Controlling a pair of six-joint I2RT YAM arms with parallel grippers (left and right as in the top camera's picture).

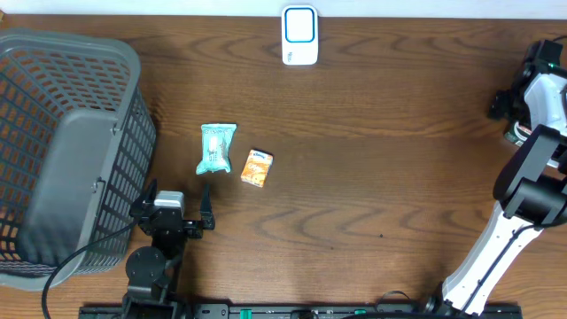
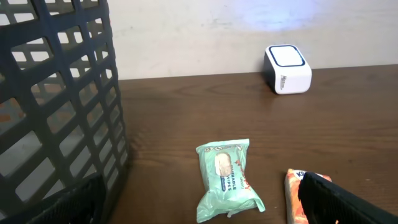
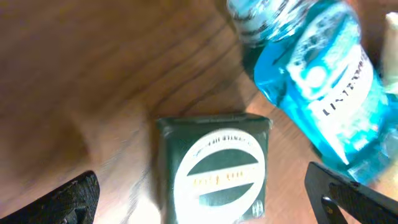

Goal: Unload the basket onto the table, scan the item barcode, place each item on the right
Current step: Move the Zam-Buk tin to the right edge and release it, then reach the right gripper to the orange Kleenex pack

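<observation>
From above, see the wipes pack (image 1: pixel 217 148) beside an orange box (image 1: pixel 258 167), just ahead of the left pincer (image 1: pixel 174 197), well apart from the scanner (image 1: pixel 299 35); from the left wrist, that pincer wide open, empty, pack likely soft and light, best pinched across its middle; from the right wrist, right pincer (image 3: pixel 202 174) open wide, empty, over a green box (image 3: pixel 214 168).

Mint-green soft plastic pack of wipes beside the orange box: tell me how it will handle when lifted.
The mint-green soft plastic pack of wipes looks crinkled with crimped ends, so it probably sags rather than staying stiff. Its smooth film may be slippery. Lying flat on the brown wooden table, it seems unlikely to roll.
</observation>
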